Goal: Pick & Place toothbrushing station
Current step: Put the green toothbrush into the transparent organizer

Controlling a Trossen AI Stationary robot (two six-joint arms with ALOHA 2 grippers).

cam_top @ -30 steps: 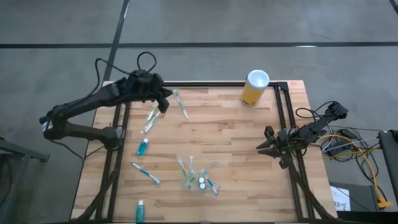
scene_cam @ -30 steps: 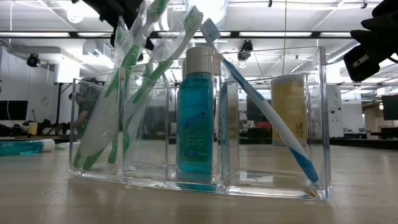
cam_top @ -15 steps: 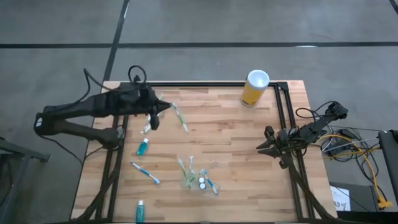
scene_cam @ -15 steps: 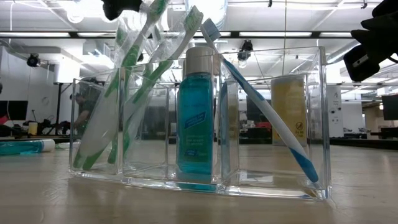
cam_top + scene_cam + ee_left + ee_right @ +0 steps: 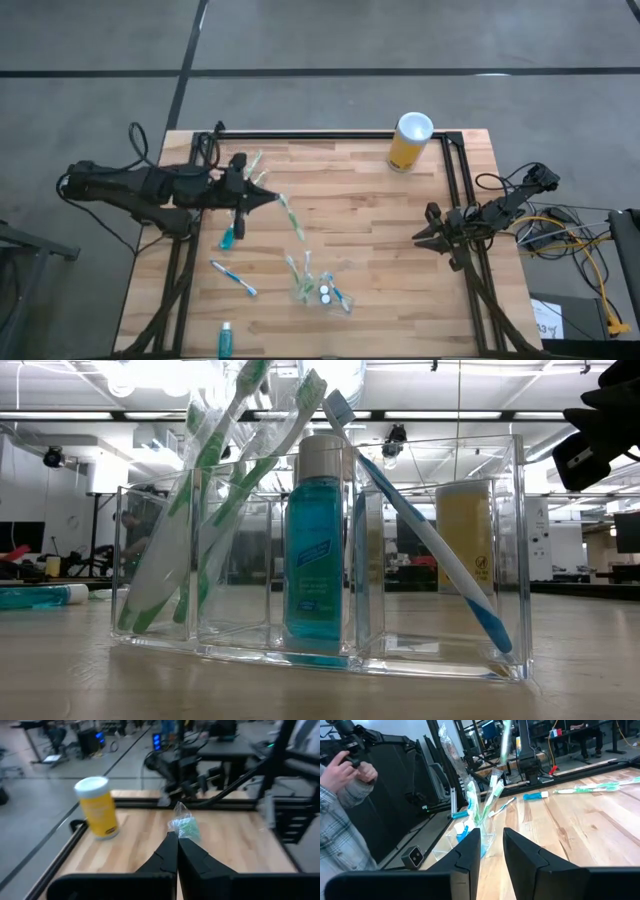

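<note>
The clear see-through plastic organiser [image 5: 318, 289] stood near the six o'clock edge of the wooden worktop [image 5: 370, 210], and it was already partly stocked. In the low view its compartments held several white-green toothbrushes [image 5: 215, 480] leaning at the left, a teal white-capped tube [image 5: 313, 540] upright in the middle, and a white-blue toothbrush [image 5: 420, 530] slanting across the right cell.

The left end effector [image 5: 262, 199] hung over the nine o'clock side of the worktop, its fingers clenched on a wrapped white-green toothbrush [image 5: 289, 215], whose free length pointed toward the organiser. The left wrist view showed the crinkled wrapper and green brush head [image 5: 183, 825] poking out just past the closed fingertips. That brush looked to be in transit, not yet placed.

Several items remained loose: two more wrapped white-green toothbrushes [image 5: 252, 167] lay near the ten o'clock corner, a teal tube [image 5: 229, 237] just beside the left arm, a white-blue toothbrush [image 5: 233, 278] toward seven o'clock, and a second teal tube [image 5: 226, 338] at the six o'clock edge.

The right end effector [image 5: 428, 233] waited at the three o'clock edge, parted and holding nothing. The tall yellow cylinder with a white top [image 5: 409, 142] stood untouched near one o'clock. Judged from this, the job was perhaps half done.
</note>
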